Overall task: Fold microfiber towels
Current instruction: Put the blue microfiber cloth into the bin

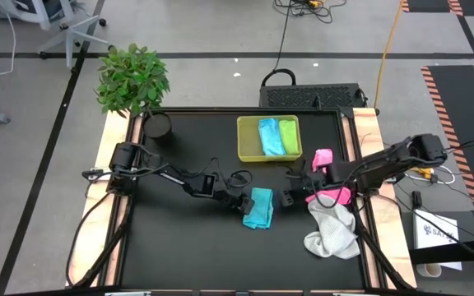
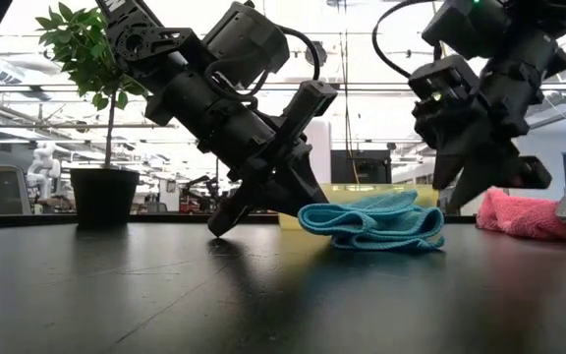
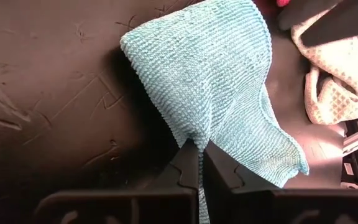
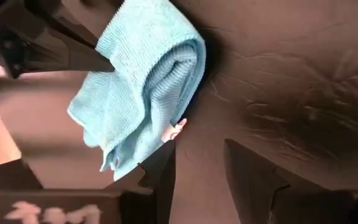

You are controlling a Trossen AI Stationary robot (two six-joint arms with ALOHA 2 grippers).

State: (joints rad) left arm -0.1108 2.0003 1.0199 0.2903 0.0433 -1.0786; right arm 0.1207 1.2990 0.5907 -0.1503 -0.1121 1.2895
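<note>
We see the teal towel (image 1: pixel 259 208) lying folded near the middle of the dark surface (image 1: pixel 179 255), with the left gripper (image 1: pixel 241 201) at its edge, fingers closed together on the cloth's rim. The right gripper (image 1: pixel 290 197) hovers just beside the towel's other side with its fingers parted and nothing between them. Behind it lie the pink towel (image 1: pixel 332 196) and the crumpled white towel (image 1: pixel 333 232), while the light blue towel (image 1: pixel 270 136) and lime green towel (image 1: pixel 289 136) sit in the yellow-green tray (image 1: pixel 247 140).

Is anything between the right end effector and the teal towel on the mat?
Nothing visible. The right end effector, open, hangs just beside the teal towel with bare black mat between them. The left end effector, shut, pinches the towel's opposite edge.
</note>
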